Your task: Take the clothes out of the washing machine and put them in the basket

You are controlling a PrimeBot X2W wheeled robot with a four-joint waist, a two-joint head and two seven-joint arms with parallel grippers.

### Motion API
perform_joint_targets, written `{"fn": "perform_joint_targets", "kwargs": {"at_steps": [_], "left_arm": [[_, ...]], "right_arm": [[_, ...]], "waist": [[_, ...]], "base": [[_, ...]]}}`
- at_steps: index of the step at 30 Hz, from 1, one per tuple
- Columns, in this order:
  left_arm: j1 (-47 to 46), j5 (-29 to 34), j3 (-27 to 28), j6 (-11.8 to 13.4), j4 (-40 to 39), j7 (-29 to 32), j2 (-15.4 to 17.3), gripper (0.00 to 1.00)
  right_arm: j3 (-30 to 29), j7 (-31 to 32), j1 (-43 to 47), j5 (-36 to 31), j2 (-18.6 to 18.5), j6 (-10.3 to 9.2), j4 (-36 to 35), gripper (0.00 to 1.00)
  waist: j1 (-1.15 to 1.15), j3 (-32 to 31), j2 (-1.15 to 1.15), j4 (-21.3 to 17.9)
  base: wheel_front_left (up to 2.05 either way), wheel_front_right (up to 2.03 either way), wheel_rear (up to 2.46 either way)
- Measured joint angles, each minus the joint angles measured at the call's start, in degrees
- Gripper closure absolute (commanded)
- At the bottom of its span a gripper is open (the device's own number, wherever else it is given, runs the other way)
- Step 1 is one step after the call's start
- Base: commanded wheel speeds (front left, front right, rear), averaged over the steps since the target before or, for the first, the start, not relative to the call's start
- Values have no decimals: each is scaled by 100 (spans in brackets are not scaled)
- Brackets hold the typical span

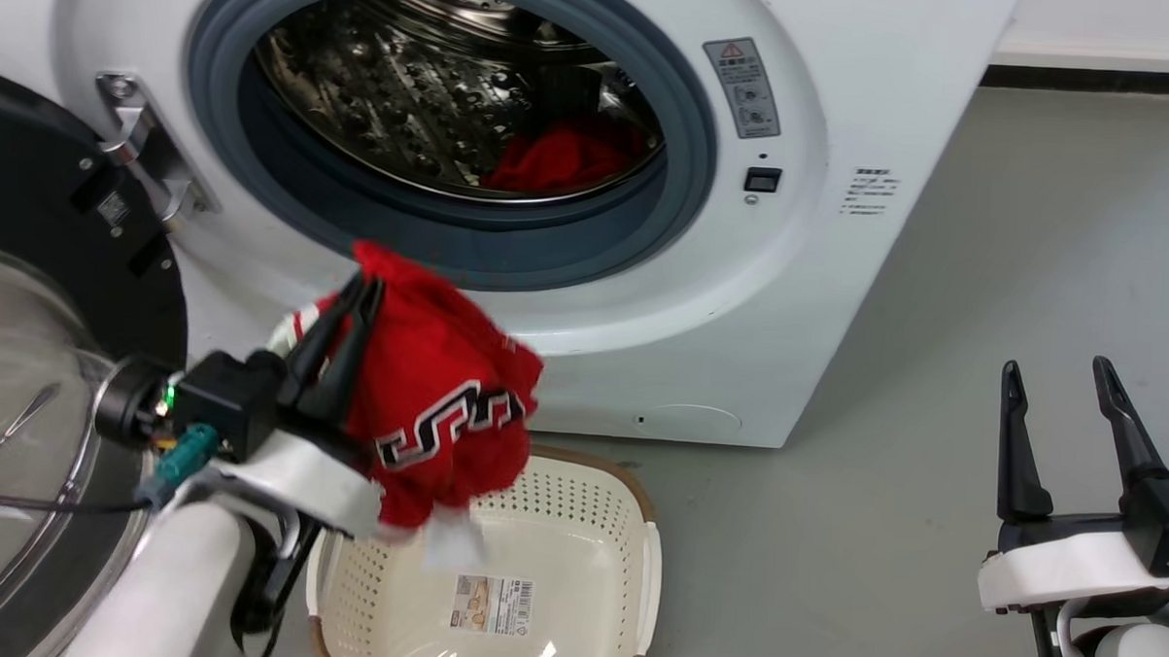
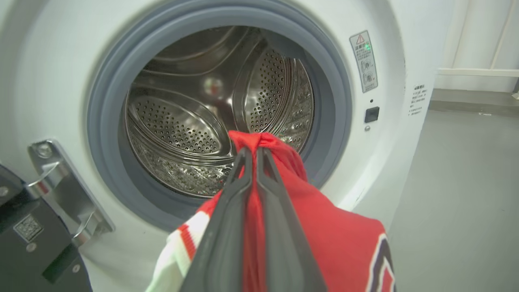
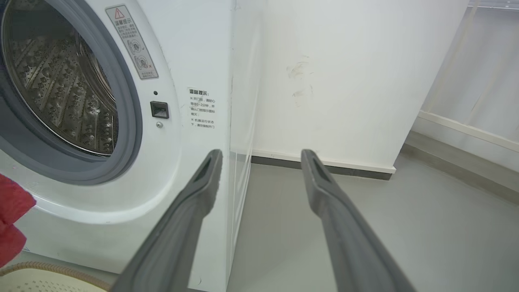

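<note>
My left gripper (image 1: 365, 284) is shut on a red jersey (image 1: 441, 401) with black-and-white numerals, which hangs in front of the washing machine (image 1: 792, 229) and over the back of the cream basket (image 1: 576, 571). In the left wrist view the gripper (image 2: 253, 151) pinches a fold of that jersey (image 2: 336, 239) before the open drum. A second red garment (image 1: 566, 158) lies inside the drum at the lower right. My right gripper (image 1: 1057, 371) stands open and empty over the floor at the right; in the right wrist view it (image 3: 261, 153) points past the machine's corner (image 3: 232, 121).
The machine's open glass door (image 1: 29, 367) stands at the left, close behind my left arm. Grey floor (image 1: 984, 313) stretches to the right of the machine. A white wall (image 3: 344, 81) and skirting run behind.
</note>
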Motion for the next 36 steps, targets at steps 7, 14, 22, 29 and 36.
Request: {"fn": "perform_joint_targets", "kwargs": {"at_steps": [7,14,22,29,36], "left_arm": [[454,-188,-124,-3,304,124,-48,100],[372,-169,-272,-170,1483,-3,-243,100],[-390,-121,-352,-416,2811,-87,-633,100],[-1269,-8,-407,-552,3690,-97,-927,100],[-1976,188,-832,-601,4499,-104,-1013,100]], "right_arm": [[-22,0,15,-97,0,0,-78,0],[32,0,-115,-234,0,0,-210,0],[-145,0,-336,-472,0,0,-515,0],[-190,1,-499,-568,0,1,-835,0],[-79,0,-581,-578,0,1,-1057,0]], "waist": [[1,223,0,118],[1,709,0,121],[2,1647,0,91],[2,2614,0,69],[3,3470,0,-23]], "base": [[0,0,0],[0,0,0],[0,0,0],[0,0,0],[0,0,0]]}}
